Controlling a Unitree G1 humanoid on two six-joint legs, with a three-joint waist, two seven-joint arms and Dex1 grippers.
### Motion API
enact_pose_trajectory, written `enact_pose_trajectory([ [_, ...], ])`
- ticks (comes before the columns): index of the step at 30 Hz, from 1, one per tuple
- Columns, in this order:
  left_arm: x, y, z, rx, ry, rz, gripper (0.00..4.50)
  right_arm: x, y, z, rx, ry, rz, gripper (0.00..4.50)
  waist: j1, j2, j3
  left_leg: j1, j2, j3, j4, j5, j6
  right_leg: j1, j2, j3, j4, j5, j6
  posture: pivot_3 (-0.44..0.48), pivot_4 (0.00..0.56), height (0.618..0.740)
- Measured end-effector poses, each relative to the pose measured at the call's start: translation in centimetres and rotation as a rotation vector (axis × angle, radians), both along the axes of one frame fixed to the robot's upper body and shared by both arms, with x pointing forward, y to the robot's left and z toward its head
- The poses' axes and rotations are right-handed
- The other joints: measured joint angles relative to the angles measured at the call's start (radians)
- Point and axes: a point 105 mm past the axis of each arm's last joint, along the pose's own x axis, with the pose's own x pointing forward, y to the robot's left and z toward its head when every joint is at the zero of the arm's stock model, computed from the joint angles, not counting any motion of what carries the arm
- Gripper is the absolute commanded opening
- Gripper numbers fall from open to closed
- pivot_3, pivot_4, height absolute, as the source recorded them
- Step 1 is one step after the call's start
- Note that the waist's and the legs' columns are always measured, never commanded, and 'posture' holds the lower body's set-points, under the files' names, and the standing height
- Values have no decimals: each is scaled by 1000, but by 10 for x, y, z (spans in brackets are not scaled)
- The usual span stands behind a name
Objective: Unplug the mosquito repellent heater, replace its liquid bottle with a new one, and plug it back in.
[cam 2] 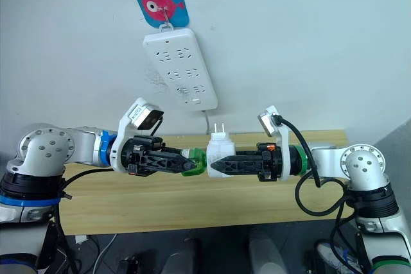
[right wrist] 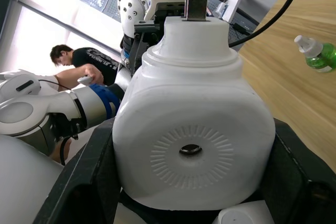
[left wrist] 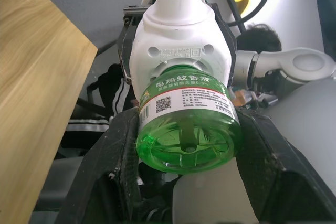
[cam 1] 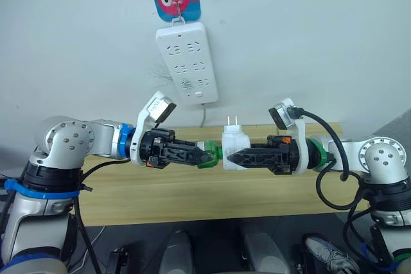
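1. The left gripper [cam 1: 204,156] is clamping a green bottle [cam 1: 210,154], holding it level in mid-air above the counter [cam 1: 192,203].
2. The bottle's neck is sitting in the underside of the heater [cam 1: 234,147], the two meeting between the arms.
3. The right gripper [cam 1: 232,156] is gripping the white heater, its prongs [cam 1: 231,121] pointing up.
4. A power strip [cam 1: 187,62] is hanging on the wall above.
5. Another green bottle [right wrist: 316,54] is standing on the counter.
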Motion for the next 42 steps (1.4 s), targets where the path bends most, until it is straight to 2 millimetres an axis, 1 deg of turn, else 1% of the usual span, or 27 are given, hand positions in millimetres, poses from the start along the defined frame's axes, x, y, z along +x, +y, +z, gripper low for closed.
enact_pose_trajectory([
  [2, 0, 1, -1, -7, 38, 5, 2255, 0, 0, 0, 0, 0, 1, 3042, 1, 0, 0, 0, 0, 0, 0, 0, 0, 0, 0, 0, 0, 0, 0, -97, 215, 725],
  [3, 1, 5, -1, -9, 68, 20, 2255, 1, -2, -1, -9, 2, -10, 3042, 0, 0, 0, 0, 0, 0, 0, 0, 0, 0, 0, 0, 0, 0, 0, -97, 215, 725],
  [5, 8, 24, -1, -9, 107, 111, 2255, 15, -22, -6, -56, 14, -111, 3042, 0, 0, 0, 0, 0, 0, 0, 0, 0, 0, 0, 0, 0, 0, 0, -97, 215, 725],
  [6, 10, 29, 2, -15, 108, 135, 2255, 19, -28, -8, -73, 17, -140, 3042, 1, 0, 0, 0, 0, 0, 0, 0, 0, 0, 0, 0, 0, 0, 0, -98, 215, 725],
  [10, 9, 26, 3, -31, 111, 118, 2255, 16, -24, -7, -57, 16, -120, 3041, 1, 0, 1, 0, 0, 0, 0, 0, 0, 0, 0, 0, 0, 0, 0, -98, 215, 725],
  [14, 7, 24, 3, -19, 85, 106, 2255, 16, -24, -8, -67, 11, -121, 3041, 1, 0, 1, 0, 0, 1, 0, 0, 0, 0, 0, 0, 0, 0, 0, -99, 215, 725],
  [17, 9, 24, 2, -5, 28, 129, 2255, 26, -28, -17, -144, -18, -191, 3041, 2, 0, 1, 0, 0, 1, 0, 0, 0, 0, 0, 1, 0, 0, 0, -101, 215, 725],
  [18, 11, 25, 0, 7, -5, 151, 2255, 33, -32, -24, -203, -40, -243, 3041, 2, 0, 0, 0, 0, 1, 0, 0, 0, 0, 0, 1, 0, 0, 0, -102, 216, 725],
  [19, 14, 27, -4, 31, -49, 180, 2255, 42, -39, -36, -290, -63, -310, 3041, 2, 0, 1, 1, 0, 2, 0, 0, 0, -1, 0, 1, 0, 0, 0, -102, 217, 725],
  [21, 15, 31, -14, 80, -117, 211, 2255, 58, -59, -63, -476, -78, -436, 3041, 4, 0, 1, 1, 0, 3, -1, 0, -1, -1, 0, 3, -1, 0, 0, -103, 218, 725],
  [22, 13, 30, -20, 99, -150, 210, 2255, 66, -73, -80, -591, -92, -505, 3041, 7, 0, 1, 0, -1, 3, -1, 0, -1, -1, -1, 3, -1, 0, 0, -103, 219, 725],
  [24, 9, 28, -27, 119, -196, 193, 2255, 74, -92, -103, -749, -128, -570, 3041, 9, 0, 2, -1, -1, 4, -1, 0, -1, -2, -1, 3, -1, 0, 0, -103, 221, 725],
  [26, 4, 24, -35, 150, -261, 160, 2255, 82, -105, -119, -881, -191, -606, 3041, 10, 0, 2, 0, -1, 5, -1, 0, -1, -2, -1, 4, -1, 0, 0, -100, 222, 725],
  [28, -1, 19, -41, 170, -314, 129, 2255, 92, -117, -129, -984, -222, -642, 3041, 9, 0, 2, 0, -1, 6, -1, 0, -1, -2, -1, 5, -1, 0, 0, -97, 221, 725],
  [30, -4, 16, -47, 187, -358, 104, 2255, 102, -128, -134, -1050, -212, -680, 3041, 7, 0, 2, 1, -1, 7, -1, 0, 0, -2, -1, 6, 0, 0, 0, -94, 224, 725],
  [32, -5, 15, -51, 199, -376, 99, 2255, 108, -133, -135, -1090, -217, -686, 3041, 7, 0, 3, 1, 0, 6, -1, 0, 0, -2, 0, 5, 0, 0, 0, -88, 226, 725],
  [34, -7, 17, -55, 209, -388, 97, 2255, 111, -139, -138, -1134, -220, -678, 3041, 8, 0, 3, 0, -1, 6, -1, 0, 0, -2, 0, 5, 0, 0, 0, -85, 227, 725],
  [37, -7, 17, -58, 219, -402, 93, 2255, 110, -147, -145, -1171, -201, -664, 3041, 10, 0, 3, 0, -1, 6, -1, 0, 0, -2, -1, 5, -1, 0, 0, -86, 228, 725],
  [39, -6, 17, -58, 221, -419, 95, 2255, 109, -144, -149, -1171, -189, -647, 3770, 10, -1, 3, 0, -1, 6, -1, 0, 0, -2, -1, 5, -1, 0, 0, -88, 228, 725],
  [40, -6, 17, -58, 223, -425, 96, 2255, 108, -143, -149, -1170, -185, -642, 4016, 10, -1, 3, 0, -1, 6, -1, 0, 0, -2, -1, 5, -1, 0, 0, -95, 227, 725],
  [41, -6, 17, -58, 224, -429, 97, 2255, 108, -142, -149, -1168, -179, -642, 4375, 10, -1, 3, 0, -1, 6, -1, 0, 0, -2, -1, 5, -1, 0, 0, -98, 226, 725],
  [42, -5, 16, -58, 220, -434, 98, 2255, 108, -143, -148, -1167, -178, -644, 4487, 10, 0, 3, 0, -1, 6, -1, 0, 0, -2, -1, 5, 0, 0, 0, -98, 226, 725],
])
